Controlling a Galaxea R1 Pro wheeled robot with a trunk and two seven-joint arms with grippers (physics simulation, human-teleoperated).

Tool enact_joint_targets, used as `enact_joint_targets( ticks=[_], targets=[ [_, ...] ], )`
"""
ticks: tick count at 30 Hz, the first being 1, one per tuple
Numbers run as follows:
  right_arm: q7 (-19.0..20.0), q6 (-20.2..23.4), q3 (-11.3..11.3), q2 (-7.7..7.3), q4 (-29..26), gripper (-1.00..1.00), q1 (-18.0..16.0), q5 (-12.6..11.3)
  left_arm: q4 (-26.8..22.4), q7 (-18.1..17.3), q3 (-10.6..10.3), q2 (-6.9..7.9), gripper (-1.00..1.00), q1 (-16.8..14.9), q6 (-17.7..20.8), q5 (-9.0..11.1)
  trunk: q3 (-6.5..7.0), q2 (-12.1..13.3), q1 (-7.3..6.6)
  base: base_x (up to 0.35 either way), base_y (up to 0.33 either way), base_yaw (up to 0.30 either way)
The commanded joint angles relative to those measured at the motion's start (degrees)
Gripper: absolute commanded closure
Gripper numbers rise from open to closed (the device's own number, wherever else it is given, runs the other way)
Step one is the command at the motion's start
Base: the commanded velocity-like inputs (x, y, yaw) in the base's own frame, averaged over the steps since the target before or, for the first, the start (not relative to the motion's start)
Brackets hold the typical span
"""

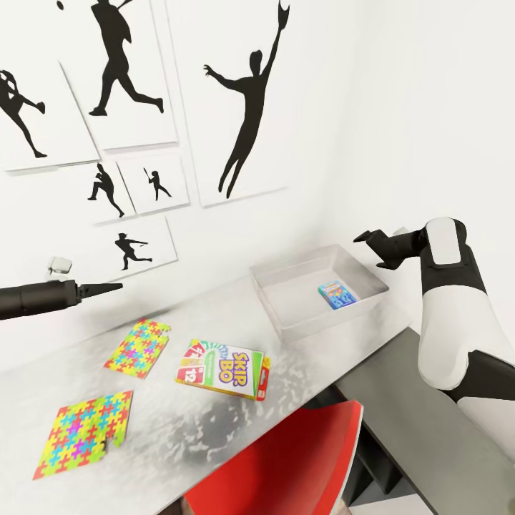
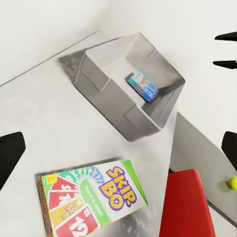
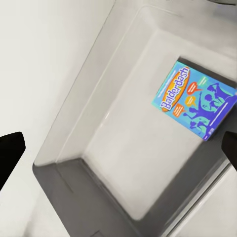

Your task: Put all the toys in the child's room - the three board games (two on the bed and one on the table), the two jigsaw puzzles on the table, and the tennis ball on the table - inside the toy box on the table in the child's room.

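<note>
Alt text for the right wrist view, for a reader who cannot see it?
A blue Balderdash game box lies flat inside the light grey toy box, near one end, the rest of the bin's floor bare. The right gripper's dark fingertips sit wide apart at the picture's edges, holding nothing.

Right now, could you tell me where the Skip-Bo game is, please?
In the head view, the Skip-Bo game lies flat on the white table, between the nearer jigsaw puzzle on its left and the toy box on its right.
</note>
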Motion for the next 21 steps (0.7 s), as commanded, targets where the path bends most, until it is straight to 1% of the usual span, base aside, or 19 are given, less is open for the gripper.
enact_joint_targets(
  ticks=[1,5,8,12,16,19,20,21],
  targets=[
    [-0.59,0.12,-0.05,0.00,-0.02,-1.00,-0.05,-0.60,-0.08,-0.48,0.03,-0.03,-1.00,-0.07,0.55,-0.61,-0.11,-0.11,0.03,0.000,0.000,0.000],
    [-0.66,0.12,0.01,0.02,-0.01,-1.00,-0.06,-0.59,-0.17,-0.31,-0.33,-0.22,-1.00,-0.14,0.43,-0.68,-0.11,-0.11,0.03,0.000,0.000,0.000],
    [-0.69,0.12,0.05,0.03,0.01,-1.00,-0.03,-0.59,-0.11,-0.15,-1.03,-0.37,-1.00,-0.66,0.42,-0.76,-0.11,-0.11,0.03,0.000,0.000,0.000],
    [-0.75,0.12,0.09,0.06,0.08,-1.00,-0.02,-0.51,0.38,1.03,-3.08,-0.52,-1.00,-2.39,0.47,-0.74,-0.11,-0.11,0.03,0.000,0.000,0.000],
    [-0.83,0.12,0.19,0.03,0.20,-1.00,0.00,-0.40,1.09,3.68,-5.76,-0.87,-1.00,-4.35,0.60,-0.68,-0.11,-0.11,0.03,0.000,0.000,0.000],
    [-0.91,0.12,0.25,0.01,0.34,-1.00,-0.01,-0.32,1.95,5.83,-7.34,-1.73,-1.00,-5.60,0.60,-0.63,-0.11,-0.11,0.03,0.000,0.000,0.000],
    [-0.97,0.12,0.29,0.01,0.55,-1.00,-0.04,-0.26,2.75,7.17,-8.00,-2.64,-1.00,-6.56,0.60,-0.64,-0.11,-0.11,0.03,0.000,0.000,0.000],
    [-0.99,0.12,0.34,0.01,0.67,-1.00,-0.05,-0.24,3.26,7.81,-8.25,-3.15,-1.00,-7.09,0.60,-0.65,-0.11,-0.11,0.03,0.000,0.000,0.000]
  ],
)
